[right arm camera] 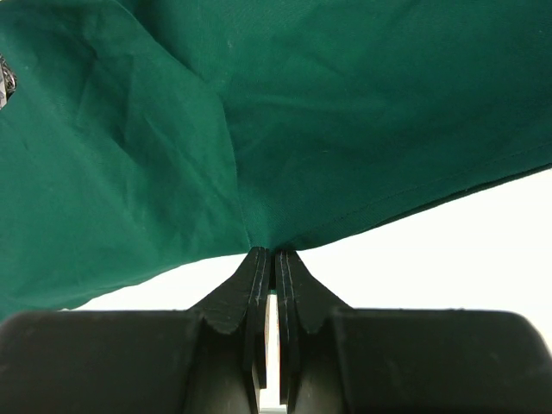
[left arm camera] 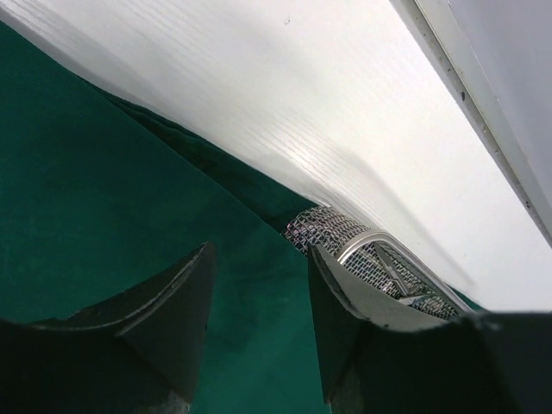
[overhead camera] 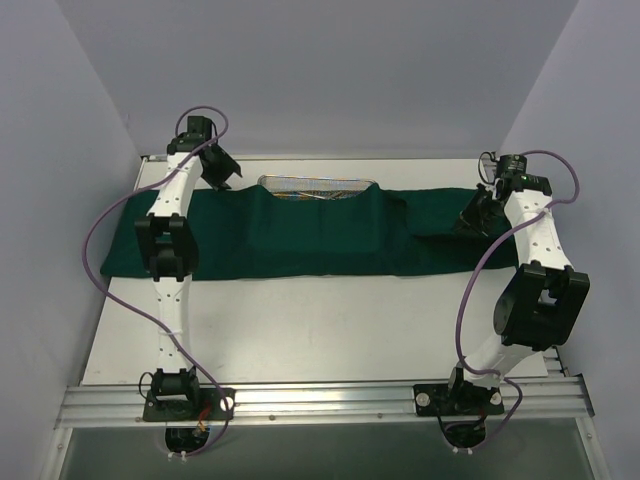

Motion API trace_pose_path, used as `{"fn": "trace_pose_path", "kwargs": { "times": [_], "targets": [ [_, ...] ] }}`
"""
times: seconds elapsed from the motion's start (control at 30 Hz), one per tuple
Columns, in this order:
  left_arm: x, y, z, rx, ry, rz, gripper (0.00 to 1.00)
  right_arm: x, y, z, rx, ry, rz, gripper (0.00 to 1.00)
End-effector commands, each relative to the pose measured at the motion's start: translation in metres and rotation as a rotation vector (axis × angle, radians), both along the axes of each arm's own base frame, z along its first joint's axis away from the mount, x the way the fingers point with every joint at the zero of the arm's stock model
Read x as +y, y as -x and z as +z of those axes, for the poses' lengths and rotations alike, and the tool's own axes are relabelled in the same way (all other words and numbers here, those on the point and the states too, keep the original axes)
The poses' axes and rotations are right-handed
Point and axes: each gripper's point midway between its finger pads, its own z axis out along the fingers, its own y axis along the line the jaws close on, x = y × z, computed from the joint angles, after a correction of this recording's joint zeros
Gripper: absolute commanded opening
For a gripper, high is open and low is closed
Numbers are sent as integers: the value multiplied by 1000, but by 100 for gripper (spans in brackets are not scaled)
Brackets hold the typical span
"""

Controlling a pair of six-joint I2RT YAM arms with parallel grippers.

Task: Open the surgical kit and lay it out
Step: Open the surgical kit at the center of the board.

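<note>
The dark green drape [overhead camera: 290,238] lies spread in a long band across the back of the table. The far rim of the silver wire-mesh tray [overhead camera: 318,186] shows above the cloth at the middle, with steel instruments inside; its corner shows in the left wrist view [left arm camera: 345,235]. My left gripper [overhead camera: 222,168] is open and empty above the drape's [left arm camera: 112,198] far edge, left of the tray. My right gripper [overhead camera: 478,215] is shut on the drape's [right arm camera: 345,112] right edge, the cloth pinched at the fingertips [right arm camera: 259,259].
White walls close in the table on the left, the back and the right. Bare white table [overhead camera: 320,330] lies in front of the drape. An aluminium rail [overhead camera: 320,400] carries the arm bases at the near edge.
</note>
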Motion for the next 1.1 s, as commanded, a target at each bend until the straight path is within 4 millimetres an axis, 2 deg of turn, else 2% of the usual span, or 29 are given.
{"fn": "trace_pose_path", "kwargs": {
  "times": [0.0,0.07,0.23,0.33,0.67,0.87,1.07],
  "targets": [
    [-8,3,22,-12,72,14,56,6,-5,10,-15,-16,18,0],
    [-12,5,12,20,102,24,56,5,-6,12,-19,-15,16,0],
    [-13,9,5,77,135,84,56,5,-4,13,-22,-12,17,0],
    [-13,8,3,85,152,117,55,5,-3,13,-24,-8,15,0],
    [-25,3,-24,145,240,148,54,2,-2,14,-32,3,8,0],
    [-21,-11,-23,101,252,165,54,-2,1,10,-26,5,1,0],
    [-28,-7,-34,138,280,151,53,-5,0,13,-29,8,0,0]
  ]
}}
